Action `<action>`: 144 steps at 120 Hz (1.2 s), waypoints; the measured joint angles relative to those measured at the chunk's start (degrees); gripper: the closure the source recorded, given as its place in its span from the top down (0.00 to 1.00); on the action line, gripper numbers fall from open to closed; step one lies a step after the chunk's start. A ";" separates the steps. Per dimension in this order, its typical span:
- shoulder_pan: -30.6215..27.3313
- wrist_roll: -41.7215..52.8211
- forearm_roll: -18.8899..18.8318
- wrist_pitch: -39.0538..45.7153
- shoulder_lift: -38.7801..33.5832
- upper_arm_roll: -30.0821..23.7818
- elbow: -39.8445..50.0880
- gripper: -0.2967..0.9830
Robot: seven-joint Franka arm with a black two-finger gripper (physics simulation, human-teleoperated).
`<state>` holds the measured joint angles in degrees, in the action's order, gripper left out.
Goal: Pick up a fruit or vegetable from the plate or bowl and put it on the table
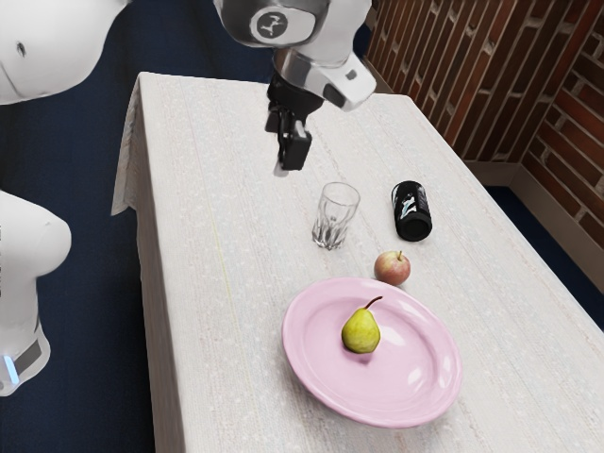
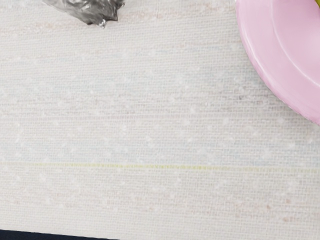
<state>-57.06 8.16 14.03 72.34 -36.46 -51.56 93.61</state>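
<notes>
So the pear [image 1: 360,332] is sitting about mid-plate on the pink plate [image 1: 300,366], stem up and leaning a bit, and that's the one to move. The apple [image 1: 393,268] is already on the tabletop [image 1: 212,283] just beside the rim, so grabbing that by mistake gets you nowhere. The gripper [image 1: 290,162] is up toward the tabletop's far edge, well apart from the pear, and honestly I can't tell if it's released or clenched. My main worry is the glass [image 1: 336,216], standing upright between gripper and plate: slide across low and straight and it probably goes over. Might bump the can [image 1: 412,211] too, which looks like it's on its side, so it could roll toward the long edge at the exterior view's right. Next risk is the grab: pears taper, so a pinch too high near the stem would likely squirt it out, and going in too deep or off-centre could press on the plate and tip or drag it. Then the drop: let go high or close to the long edge at the exterior view's left, and it may roll right off. I'd lift over everything and set it down gently, well in from that edge.
</notes>
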 joint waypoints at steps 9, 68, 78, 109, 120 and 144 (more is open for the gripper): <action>-1.18 -0.16 5.48 0.59 -0.86 -2.59 -1.81 0.76; -2.62 -0.82 23.31 7.06 -0.45 -14.21 4.34 0.75; -2.69 -0.89 23.65 7.47 -0.46 -15.07 5.44 0.75; -6.78 -1.03 24.65 11.16 1.46 -19.47 5.57 0.75; -13.45 -1.05 24.55 12.73 4.28 -24.95 5.21 0.75; -19.30 -1.12 24.16 16.96 6.13 -33.08 5.40 0.75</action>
<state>-76.36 7.04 38.19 89.30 -30.33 -84.64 99.00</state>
